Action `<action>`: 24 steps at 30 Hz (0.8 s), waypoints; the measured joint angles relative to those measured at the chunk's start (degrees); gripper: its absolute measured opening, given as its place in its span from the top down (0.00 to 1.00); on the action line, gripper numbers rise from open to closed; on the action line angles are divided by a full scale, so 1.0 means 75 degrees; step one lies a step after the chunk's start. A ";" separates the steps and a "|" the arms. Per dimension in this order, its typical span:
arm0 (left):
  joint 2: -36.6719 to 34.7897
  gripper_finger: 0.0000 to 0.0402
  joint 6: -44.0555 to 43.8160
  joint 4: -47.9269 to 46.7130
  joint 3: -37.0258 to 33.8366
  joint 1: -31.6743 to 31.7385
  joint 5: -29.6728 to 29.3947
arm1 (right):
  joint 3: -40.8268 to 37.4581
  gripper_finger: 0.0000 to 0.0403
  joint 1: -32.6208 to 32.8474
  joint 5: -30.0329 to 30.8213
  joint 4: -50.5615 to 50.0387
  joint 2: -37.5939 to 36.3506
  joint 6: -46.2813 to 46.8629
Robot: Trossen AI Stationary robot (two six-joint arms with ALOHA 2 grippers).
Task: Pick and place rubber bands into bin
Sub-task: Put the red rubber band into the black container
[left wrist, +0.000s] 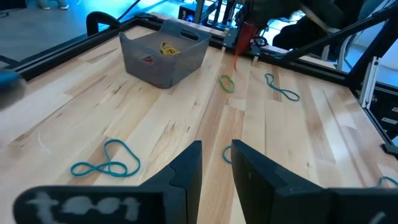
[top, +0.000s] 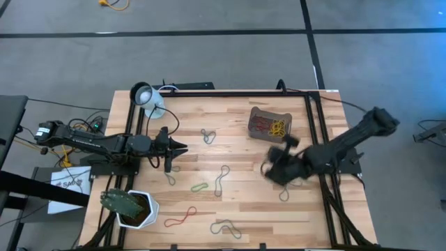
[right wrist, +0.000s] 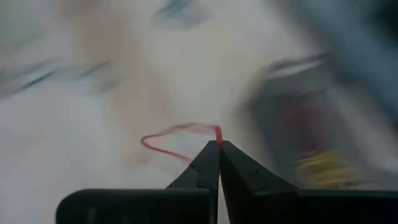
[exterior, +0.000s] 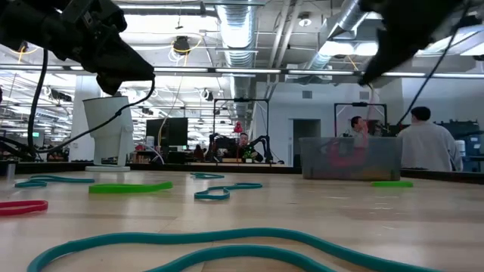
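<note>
The right gripper (right wrist: pixel 218 144) was pinched tight on a red band (right wrist: pixel 171 138), the loop dangling off its fingertips. In the high view that gripper (top: pixel 277 162) hung over the table's right side, just short of the bin (top: pixel 270 124). The bin sat near the far right corner, with yellow and red bands already inside it. In the left wrist view, the red band (left wrist: pixel 239 45) dangled near the bin (left wrist: pixel 163 55).

The left gripper (top: pixel 175 148) waited over the left side of the table, its fingers (left wrist: pixel 186 171) a little apart and holding nothing.

Loose bands lay scattered across the wood: a green one (top: pixel 199 187), a red one (top: pixel 180 219), and grey loops (top: pixel 221 178) between them. A teal one (left wrist: pixel 107 163) lay just ahead of the left gripper.
</note>
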 joint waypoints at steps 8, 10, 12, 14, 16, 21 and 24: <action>-0.0003 0.81 0.0171 0.0012 0.0000 0.0000 -0.0171 | 0.0003 1.00 -0.2532 0.1246 -0.0083 -0.1378 -0.1696; -0.0003 0.81 0.0260 0.0012 0.0000 0.0000 -0.0365 | 0.0003 1.00 -0.3221 0.0780 0.0266 -0.1343 -0.2292; -0.0003 0.81 0.0276 0.0012 0.0000 0.0000 -0.0550 | 0.0006 1.00 -0.3828 0.0125 0.0658 -0.1148 -0.2569; -0.0003 0.81 0.0284 0.0012 0.0000 0.0001 -0.0644 | 0.0003 1.00 -0.4335 -0.0507 0.0938 -0.0825 -0.2594; -0.0003 0.81 0.0284 0.0015 0.0000 0.0003 -0.0771 | 0.0005 1.00 -0.4749 -0.0999 0.1206 -0.0425 -0.2738; -0.0003 0.81 0.0284 0.0030 0.0000 0.0005 -0.1051 | 0.0003 0.99 -0.5213 -0.2386 0.1970 0.0825 -0.3163; -0.0003 0.81 0.0284 0.0029 0.0000 0.0006 -0.1018 | 0.0003 1.00 -0.5221 -0.2567 0.2345 0.1514 -0.3445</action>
